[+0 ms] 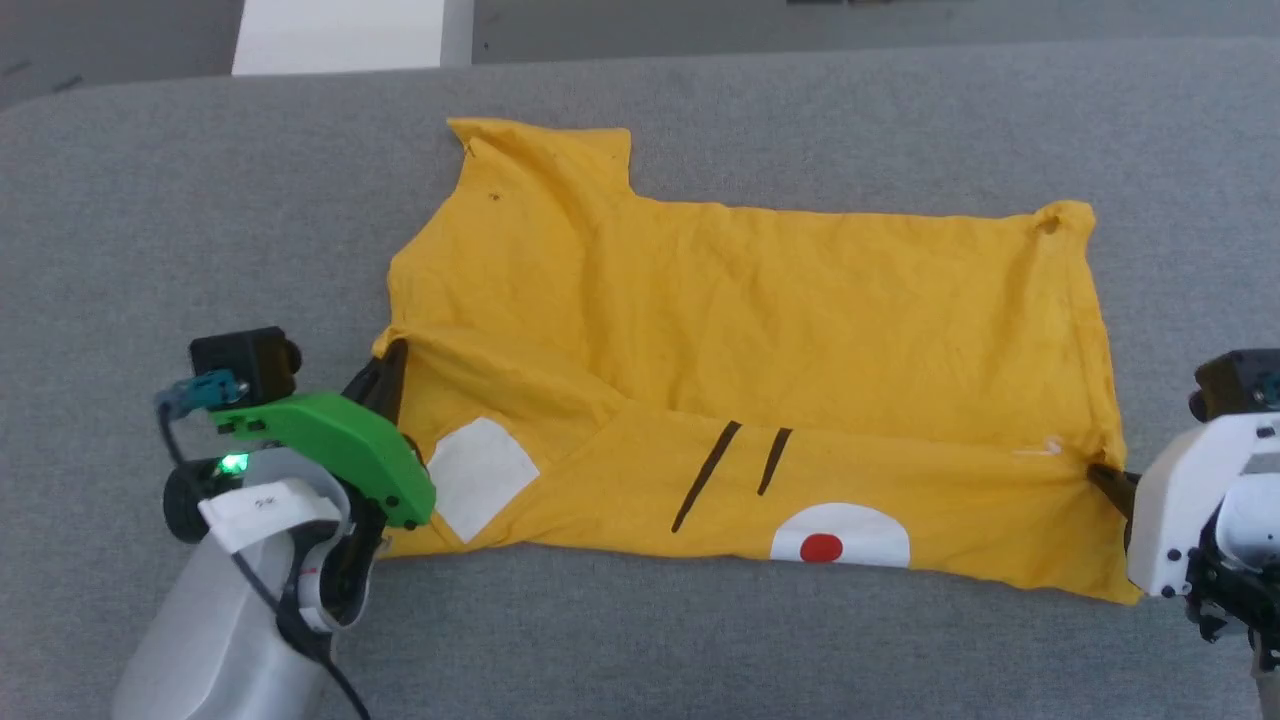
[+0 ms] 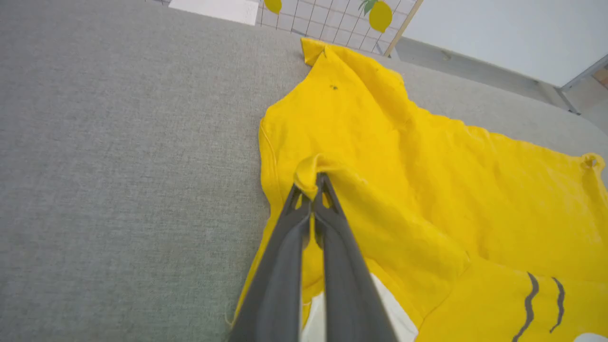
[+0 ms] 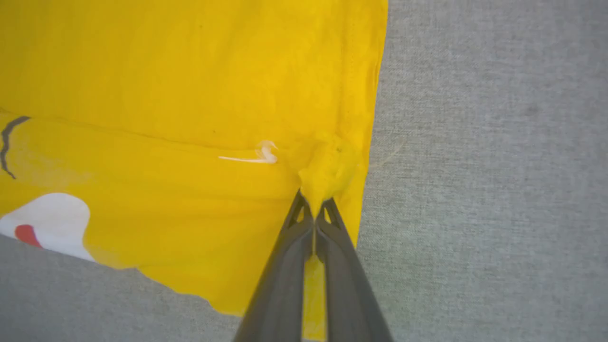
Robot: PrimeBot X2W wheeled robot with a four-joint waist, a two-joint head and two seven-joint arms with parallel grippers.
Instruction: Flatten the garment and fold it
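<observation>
The garment (image 1: pixel 740 340), a yellow T-shirt, lies spread across the grey table, its near strip folded over and showing a white patch (image 1: pixel 478 476), two black stripes (image 1: pixel 735 468) and a red dot on a white oval (image 1: pixel 823 545). My left gripper (image 1: pixel 388 368) is shut on a pinch of the garment's left edge; in the left wrist view the left gripper (image 2: pixel 314 187) holds a bunched fold of cloth. At the right edge my right gripper (image 1: pixel 1100 478) is shut on the folded corner, and in the right wrist view the right gripper (image 3: pixel 313 209) clamps a small yellow wad.
The grey cloth-covered table (image 1: pixel 180 200) extends around the shirt on all sides, with bare room at the left, front and far side. A white panel (image 1: pixel 340 35) stands beyond the far edge. A lemon-patterned grid screen (image 2: pixel 342 19) rises behind the table.
</observation>
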